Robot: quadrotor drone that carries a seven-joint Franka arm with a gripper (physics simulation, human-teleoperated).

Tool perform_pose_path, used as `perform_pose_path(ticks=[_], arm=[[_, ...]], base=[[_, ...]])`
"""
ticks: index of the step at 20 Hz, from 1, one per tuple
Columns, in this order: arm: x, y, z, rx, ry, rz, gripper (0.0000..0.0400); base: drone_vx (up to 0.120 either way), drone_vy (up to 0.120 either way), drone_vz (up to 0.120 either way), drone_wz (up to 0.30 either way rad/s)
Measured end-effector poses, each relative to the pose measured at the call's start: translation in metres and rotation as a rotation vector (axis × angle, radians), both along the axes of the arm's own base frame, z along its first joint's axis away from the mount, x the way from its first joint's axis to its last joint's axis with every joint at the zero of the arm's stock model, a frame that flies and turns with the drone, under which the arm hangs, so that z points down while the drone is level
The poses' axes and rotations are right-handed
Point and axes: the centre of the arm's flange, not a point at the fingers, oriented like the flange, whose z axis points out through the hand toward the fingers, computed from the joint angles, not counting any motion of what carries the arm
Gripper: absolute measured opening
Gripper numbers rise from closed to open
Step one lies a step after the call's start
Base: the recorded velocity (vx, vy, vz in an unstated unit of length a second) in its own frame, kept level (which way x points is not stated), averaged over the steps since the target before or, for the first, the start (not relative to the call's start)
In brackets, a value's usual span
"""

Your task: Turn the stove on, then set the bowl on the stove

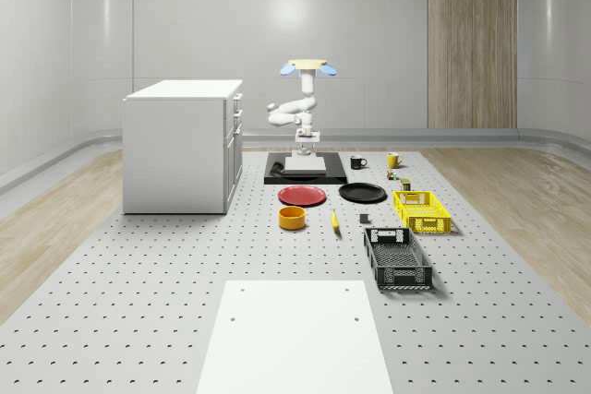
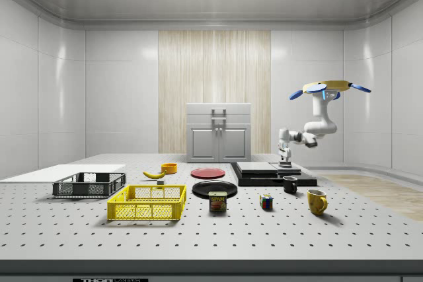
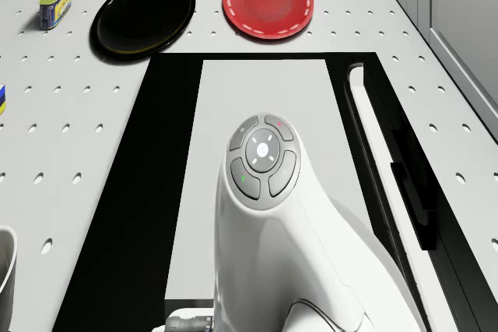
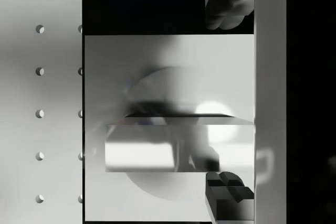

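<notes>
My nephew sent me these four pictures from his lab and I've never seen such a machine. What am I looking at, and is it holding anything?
It is a simulated flying robot: a drone with a white arm hanging under it, ending in a gripper. One picture looks down on the whole room, one looks from the side, one comes from the drone's body and one from the arm's wrist. The drone hovers over the black stove, and the gripper hangs open just above the stove's pale top, holding nothing. On the table lie an orange bowl, a red plate, a black plate, a yellow basket, a black basket, two mugs and a white cabinet.
</notes>
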Motion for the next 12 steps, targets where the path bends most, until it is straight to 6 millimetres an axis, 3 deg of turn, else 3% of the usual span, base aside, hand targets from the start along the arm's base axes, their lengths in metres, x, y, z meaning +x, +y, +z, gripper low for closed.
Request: perform_pose_path(ticks=[12], arm=[[0.010, 0.006, 0.013, 0.000, 0.000, 0.000, 0.0400]], base=[[0.000, 0.000, 0.000, 0.000]])
